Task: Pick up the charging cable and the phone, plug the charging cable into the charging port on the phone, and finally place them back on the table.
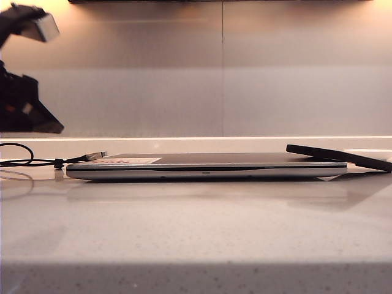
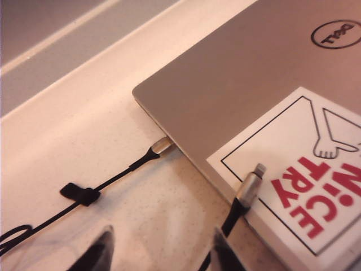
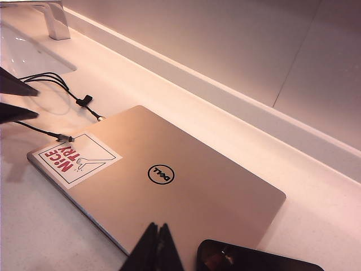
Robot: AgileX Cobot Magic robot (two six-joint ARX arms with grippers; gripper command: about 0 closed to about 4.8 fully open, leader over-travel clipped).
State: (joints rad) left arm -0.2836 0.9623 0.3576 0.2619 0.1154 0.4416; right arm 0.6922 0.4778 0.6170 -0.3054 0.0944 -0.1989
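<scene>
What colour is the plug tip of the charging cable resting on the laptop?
Pale silvery-white, on a black charging cable; clearest in the left wrist view.

The exterior view sits at table point(image 1: 196, 226) height, facing the wall. Both wrist views look down, sharing the laptop's point(image 2: 237, 84) sticker point(image 3: 76, 158) at four o'clock in the left one and nine o'clock in the right.

The bench point(image 1: 196, 233) is a broad, smooth, pale beige-white surface with fine dark speckles and a slight gloss. On it lies a wide, flat, closed silver laptop point(image 3: 186, 192) with a white sticker in red letters near one corner. A thin black charging cable point(image 2: 113, 180) with a small black tie runs over the bench, touching the laptop's edge. A flat black phone point(image 1: 343, 156) rests tilted on the laptop's other end.
</scene>
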